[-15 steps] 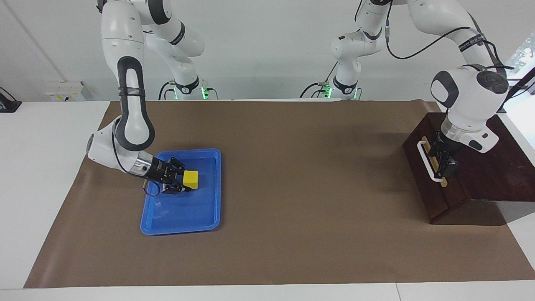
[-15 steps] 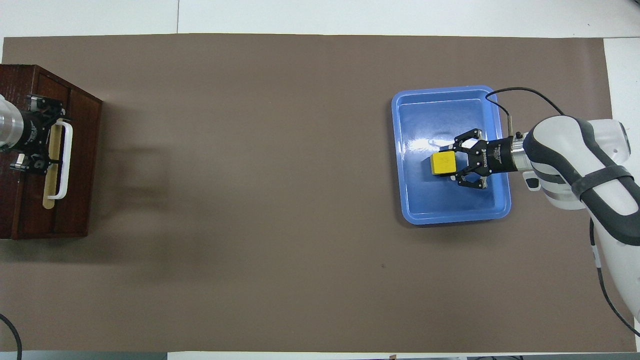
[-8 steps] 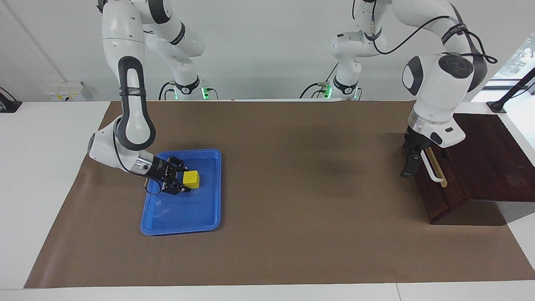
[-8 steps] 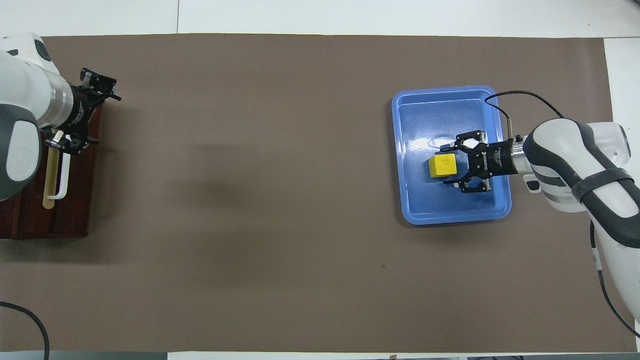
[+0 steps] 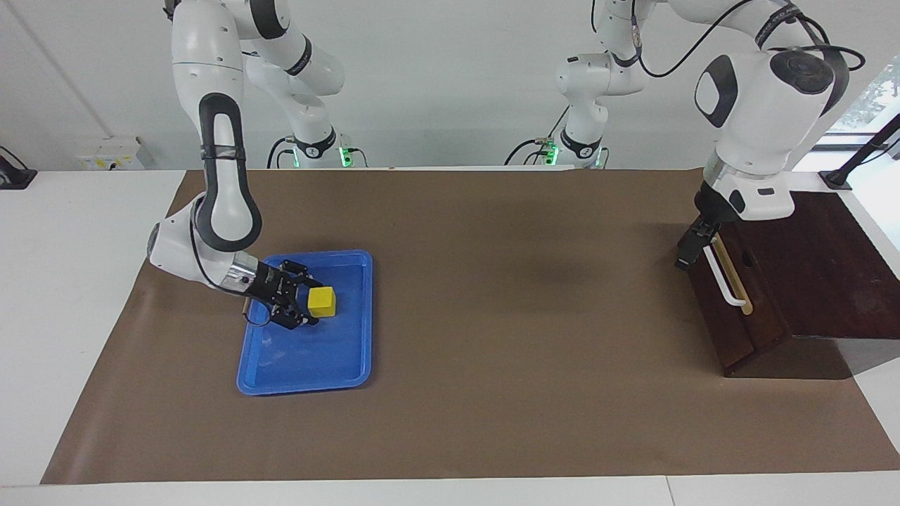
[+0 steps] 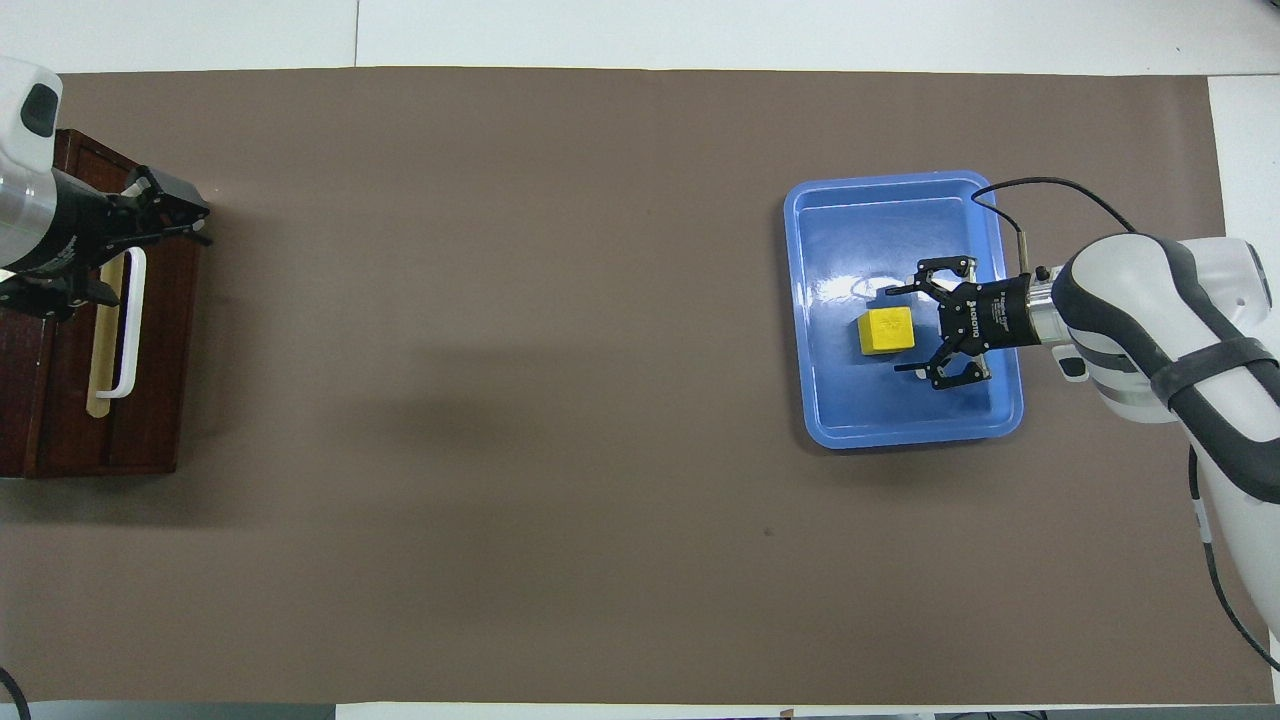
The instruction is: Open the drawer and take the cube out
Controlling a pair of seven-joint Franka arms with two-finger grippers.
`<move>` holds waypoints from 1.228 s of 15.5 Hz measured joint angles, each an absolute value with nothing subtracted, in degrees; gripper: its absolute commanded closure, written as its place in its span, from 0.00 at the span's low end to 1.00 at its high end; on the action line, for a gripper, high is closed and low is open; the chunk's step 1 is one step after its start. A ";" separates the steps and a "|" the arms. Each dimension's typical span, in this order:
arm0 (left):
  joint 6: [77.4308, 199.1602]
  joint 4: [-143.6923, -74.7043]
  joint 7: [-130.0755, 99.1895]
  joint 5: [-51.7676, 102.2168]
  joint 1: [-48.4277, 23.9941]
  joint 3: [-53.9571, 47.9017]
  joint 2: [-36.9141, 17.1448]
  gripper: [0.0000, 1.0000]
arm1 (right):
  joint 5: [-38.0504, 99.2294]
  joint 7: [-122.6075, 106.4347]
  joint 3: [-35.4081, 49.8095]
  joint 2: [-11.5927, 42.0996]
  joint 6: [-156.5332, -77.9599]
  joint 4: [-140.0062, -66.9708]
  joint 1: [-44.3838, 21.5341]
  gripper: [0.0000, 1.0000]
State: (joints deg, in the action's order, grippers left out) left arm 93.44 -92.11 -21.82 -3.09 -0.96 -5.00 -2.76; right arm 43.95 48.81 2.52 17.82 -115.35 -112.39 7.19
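Observation:
The yellow cube lies in the blue tray, also seen from overhead as cube and tray. My right gripper is low over the tray, open, with its fingertips apart on either side of the cube's edge; overhead it shows as. The drawer in the dark wooden box is closed, its white handle free. My left gripper is in the air over the drawer front, off the handle; overhead it shows as by the handle.
Brown paper covers the table. The tray stands toward the right arm's end, the wooden box toward the left arm's end. A black cable loops from the right wrist over the tray's rim.
My right gripper opened, let go of the cube and drew back a little. My left gripper left the handle and rose off the closed drawer.

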 measured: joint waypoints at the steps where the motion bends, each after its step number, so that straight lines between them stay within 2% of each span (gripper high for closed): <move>1: 91.70 -92.11 -18.66 -2.97 -0.96 -4.99 -2.27 0.00 | 42.49 49.74 2.56 16.61 -113.68 -111.05 6.88 0.00; 6: 88.37 -92.48 -9.65 -0.02 -0.09 -5.12 -1.22 0.00 | 30.44 49.72 2.85 10.21 -106.68 -105.07 3.70 0.00; 11: 87.20 -94.88 -6.91 0.06 0.67 -6.73 1.88 0.00 | 15.23 35.50 3.14 8.13 -101.21 -97.57 -1.00 0.00; 16: 85.67 -94.87 -3.83 0.07 2.05 -6.54 2.86 0.00 | 6.74 14.17 2.98 4.04 -100.56 -96.63 -1.19 0.00; 19: 84.73 -94.86 -3.62 0.07 1.97 -6.66 3.60 0.00 | 2.91 6.41 2.82 0.37 -97.23 -96.18 -0.18 0.00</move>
